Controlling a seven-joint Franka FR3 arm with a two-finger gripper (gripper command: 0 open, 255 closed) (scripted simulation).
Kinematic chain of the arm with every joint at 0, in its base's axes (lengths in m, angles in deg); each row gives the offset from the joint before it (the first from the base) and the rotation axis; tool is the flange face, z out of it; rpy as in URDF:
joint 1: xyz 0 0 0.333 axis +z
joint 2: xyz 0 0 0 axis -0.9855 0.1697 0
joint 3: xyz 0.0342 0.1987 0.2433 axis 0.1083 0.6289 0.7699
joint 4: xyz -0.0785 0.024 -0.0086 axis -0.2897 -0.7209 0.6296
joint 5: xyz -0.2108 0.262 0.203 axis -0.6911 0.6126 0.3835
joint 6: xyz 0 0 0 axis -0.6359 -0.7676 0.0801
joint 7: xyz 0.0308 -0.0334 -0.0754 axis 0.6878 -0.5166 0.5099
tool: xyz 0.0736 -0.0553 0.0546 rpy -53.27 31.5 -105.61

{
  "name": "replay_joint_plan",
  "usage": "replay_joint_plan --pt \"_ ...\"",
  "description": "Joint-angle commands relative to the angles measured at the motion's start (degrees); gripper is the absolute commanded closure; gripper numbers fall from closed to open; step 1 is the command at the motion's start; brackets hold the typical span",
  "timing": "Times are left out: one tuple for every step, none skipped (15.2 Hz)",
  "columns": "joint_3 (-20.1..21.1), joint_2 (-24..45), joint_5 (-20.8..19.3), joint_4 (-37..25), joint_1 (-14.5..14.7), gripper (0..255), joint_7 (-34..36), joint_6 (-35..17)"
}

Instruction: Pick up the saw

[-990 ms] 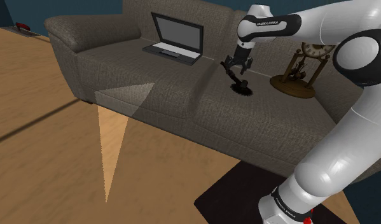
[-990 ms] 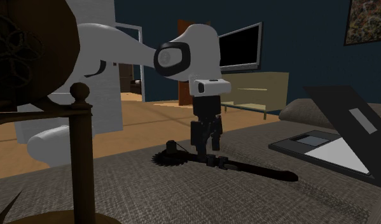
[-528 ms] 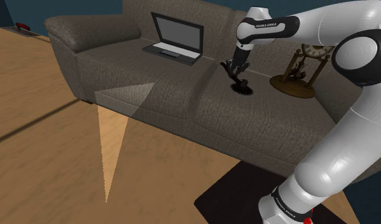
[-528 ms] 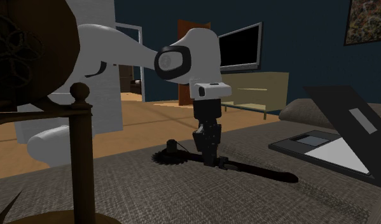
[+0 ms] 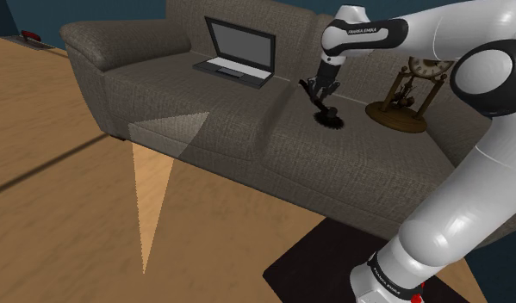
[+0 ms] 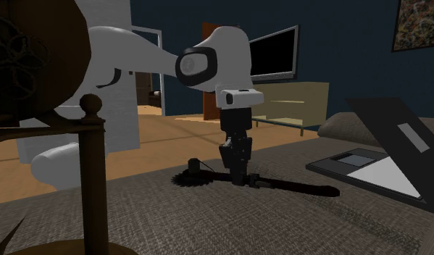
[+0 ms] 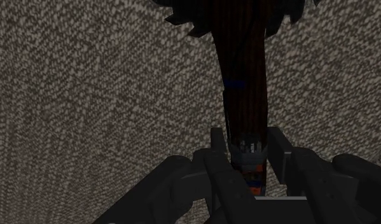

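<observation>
Look first at the wrist view: the gripper [image 7: 249, 167] is closed narrowly on the saw [image 7: 245, 83], and its two black fingers [image 7: 217, 156] press the thin dark handle from both sides. The handle looks dark reddish-brown with small blue marks. It runs straight away from the fingers to a black round blade with teeth.

Under the saw you see the grey woven seat of the sofa [image 7: 87, 95]. In the second exterior view the saw lies almost level and very low over this seat, with a dark shadow below it. You cannot tell from the pictures if it touches the fabric or is just above it. The gripper stands upright over the saw, nearer to the blade than to the free end of the handle.

In the shoulder view, a brown wooden clock [image 5: 411, 95] stands on the seat near the saw, toward that view's right. An open laptop [image 5: 239, 53] sits well apart on the seat, toward the left.

Beyond the sofa, in the second exterior view, there is a wooden floor [image 6: 157, 130] and, on the dark blue wall, a flat black screen [image 6: 274, 52].
</observation>
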Motion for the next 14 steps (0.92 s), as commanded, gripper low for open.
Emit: replay_joint_plan --pt "0.0 -0.2 0.0 -1.2 0.0 255 0.0 1.4" --pt "0.0 -0.2 0.0 -2.0 0.0 255 -0.1 2.2" --pt "0.0 -0.2 0.0 -2.7 0.0 255 -0.2 2.9" --pt "0.0 -0.2 0.1 -3.5 0.0 255 -0.2 3.7" --pt "0.0 -0.2 0.1 -4.3 0.0 255 -0.3 4.5" --pt "0.0 -0.1 0.1 -5.1 0.0 255 -0.3 5.3" --pt "0.0 -0.1 0.1 -6.0 0.0 255 -0.4 6.0" --pt "0.0 0.0 0.1 -6.8 0.0 255 -0.5 6.8" --pt "0.0 0.1 0.2 -7.7 0.0 255 -0.5 7.6" --pt "0.0 0.1 0.2 -8.6 0.0 255 -0.6 8.4" --pt "0.0 0.3 0.2 -9.5 0.0 255 -0.7 9.2" --pt "0.0 0.4 0.3 -10.4 0.0 255 -0.7 10.0" --pt "0.0 0.4 0.3 -10.5 0.0 255 -0.7 10.1" --pt "0.0 0.4 0.3 -10.5 0.0 255 -0.7 10.1"
